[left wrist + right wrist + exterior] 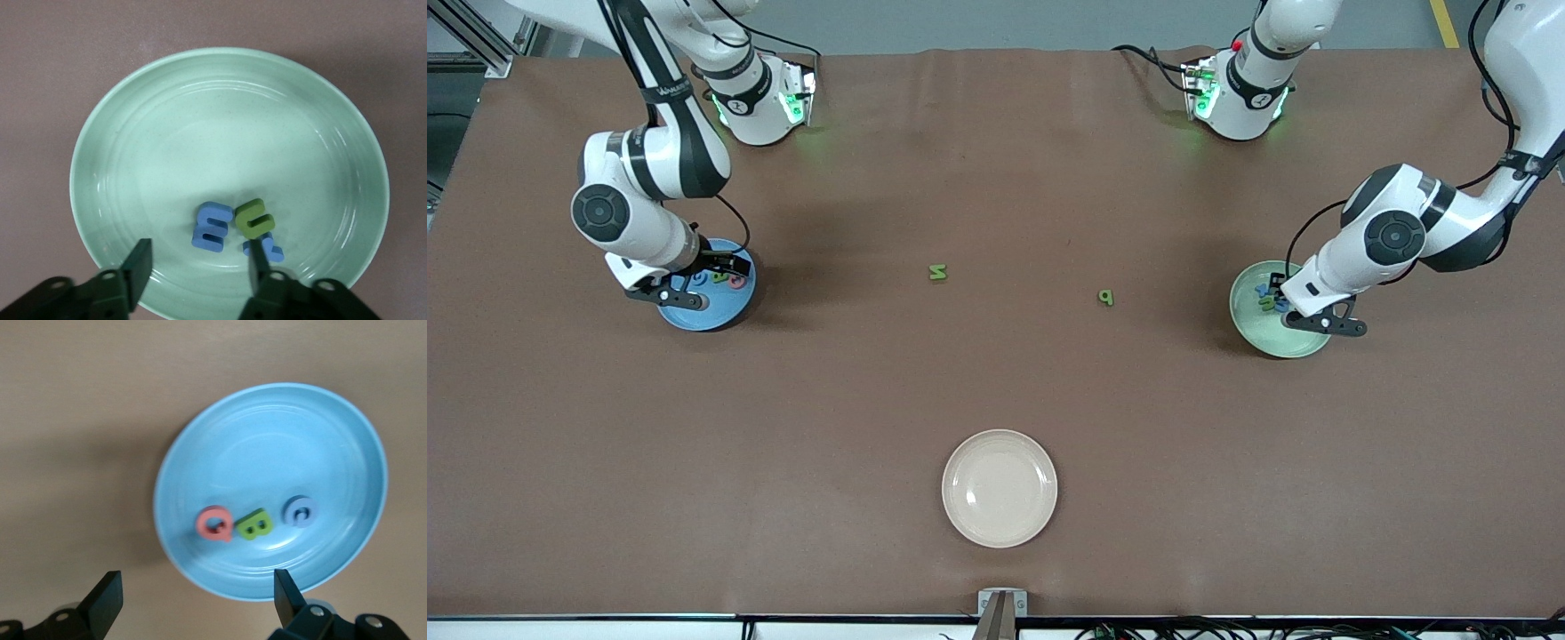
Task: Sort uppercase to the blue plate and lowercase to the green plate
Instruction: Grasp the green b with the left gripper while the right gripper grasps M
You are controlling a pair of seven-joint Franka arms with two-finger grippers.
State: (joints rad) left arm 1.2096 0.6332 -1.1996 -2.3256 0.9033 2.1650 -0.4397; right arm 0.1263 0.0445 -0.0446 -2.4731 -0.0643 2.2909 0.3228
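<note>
At the right arm's end of the table I have the right gripper (193, 600) hanging over the blue plate (725, 313), its fingers (107, 597) spread wide and holding nothing. In that plate I see the pinkish-red Q (215, 523), the green B (255, 525) just beside it and the blue G (300, 512) a little apart, all lying flat.

Moving along the table, the green N (937, 273) lies on the bare brown table (996, 178) near the middle, and the green p (1105, 297) lies well apart from it toward the left arm's end. The cream plate (1000, 488) sits nearer the front camera than both letters.

At the left arm's end, the left gripper (197, 263) hovers over the green plate (1294, 342), its fingers (138, 267) also spread and holding nothing. In that plate I see the blue m (212, 227), the green u (253, 218) touching it, and the blue x (267, 248) partly under the u.
</note>
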